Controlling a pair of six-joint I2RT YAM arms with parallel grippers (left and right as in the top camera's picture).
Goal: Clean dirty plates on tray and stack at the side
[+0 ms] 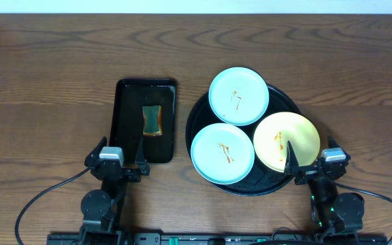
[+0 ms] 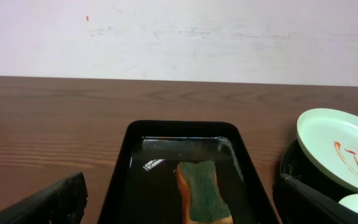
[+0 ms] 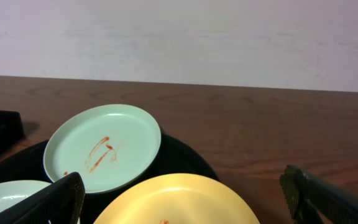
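Three dirty plates lie on the round black tray [image 1: 281, 187]: a pale bluish-white plate [image 1: 239, 95] at the back, another [image 1: 222, 153] at the front left, and a pale yellow plate [image 1: 286, 141] at the front right. All three show thin orange sauce smears. The back plate also shows in the right wrist view [image 3: 102, 147], with the yellow plate [image 3: 176, 200] in front of it. My left gripper [image 1: 122, 165] is open and empty at the near end of the rectangular tray. My right gripper [image 1: 313, 167] is open and empty just in front of the yellow plate.
A rectangular black tray [image 1: 129, 116] left of the round tray holds water and a green-and-orange sponge [image 1: 153, 120], which also shows in the left wrist view [image 2: 202, 191]. Brown wooden table [image 1: 46, 82] stretches around both trays. A pale wall stands beyond the far edge.
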